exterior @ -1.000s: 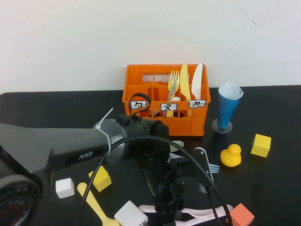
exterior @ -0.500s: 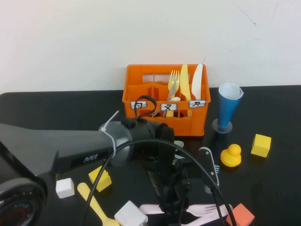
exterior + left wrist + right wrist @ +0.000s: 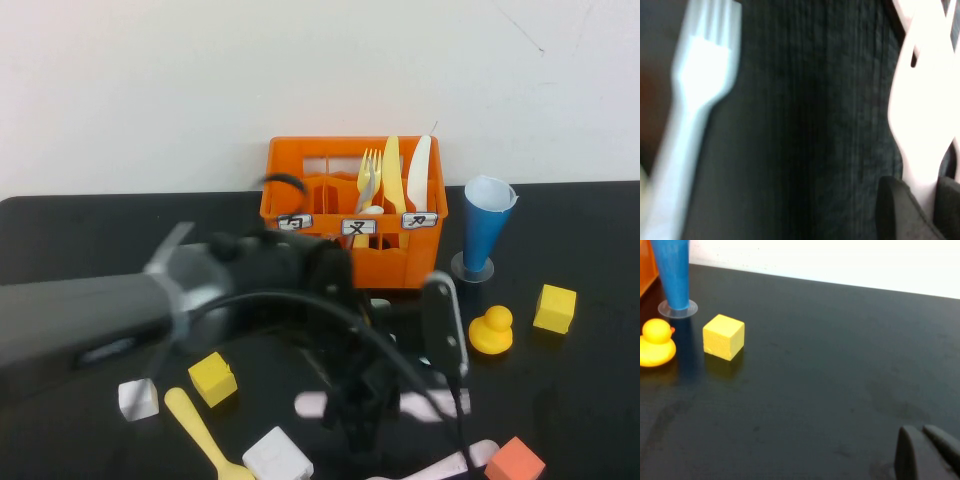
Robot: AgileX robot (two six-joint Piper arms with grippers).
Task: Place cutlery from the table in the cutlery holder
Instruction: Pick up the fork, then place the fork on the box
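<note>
Pink plastic fork (image 3: 920,125) clamped in the left gripper (image 3: 365,425), lifting stage.
Next: carry toward the orange slotted crate (image 3: 352,212) at twelve o'clock; right gripper (image 3: 927,450) sits closed, parked.

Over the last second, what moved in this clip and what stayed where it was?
The left gripper, shut on the pink fork, has risen and swung toward the cutlery holder, lifting the fork off the table. A second pink piece remains on the table near the orange cube. The right gripper hovers still at the table's right, fingers together. Holder, yellow duck and blue cup are unchanged.
</note>
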